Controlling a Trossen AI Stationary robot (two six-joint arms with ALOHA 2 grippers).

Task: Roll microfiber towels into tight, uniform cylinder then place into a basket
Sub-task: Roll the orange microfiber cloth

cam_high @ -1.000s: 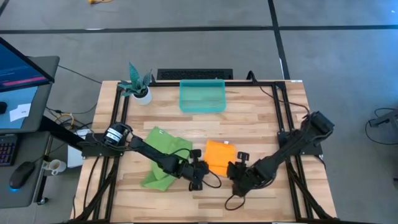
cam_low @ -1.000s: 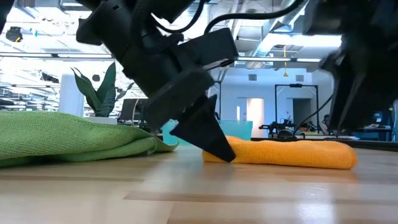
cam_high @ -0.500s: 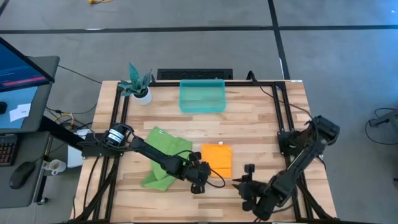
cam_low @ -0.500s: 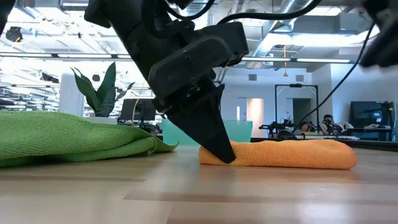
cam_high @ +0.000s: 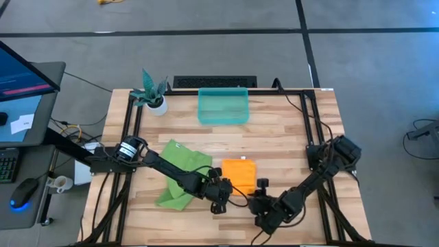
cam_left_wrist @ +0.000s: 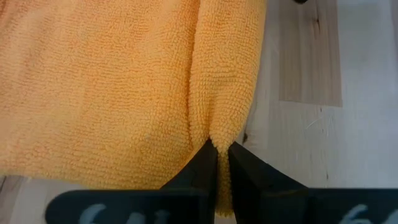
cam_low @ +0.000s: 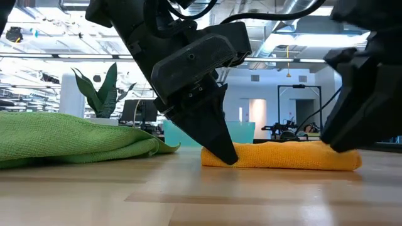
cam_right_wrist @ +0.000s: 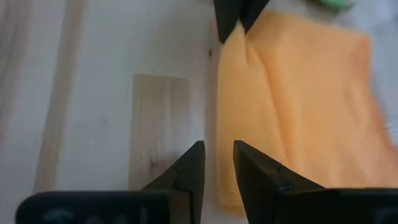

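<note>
1. Left gripper (cam_left_wrist: pixel 216 155): jaws clamped on the near-left corner of the orange towel (cam_high: pixel 241 175).
2. Right gripper (cam_right_wrist: pixel 217 165): jaws slightly apart, empty, at the towel's near edge.
3. Step looks like starting the roll; next, right should pinch that near edge.
4. Towel lies flat near the bench's front edge, long axis toward the teal bin (cam_high: pixel 223 106) at the back.

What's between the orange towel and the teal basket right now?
Only bare wooden table: the high view shows nothing lying between the orange towel and the teal basket.
</note>
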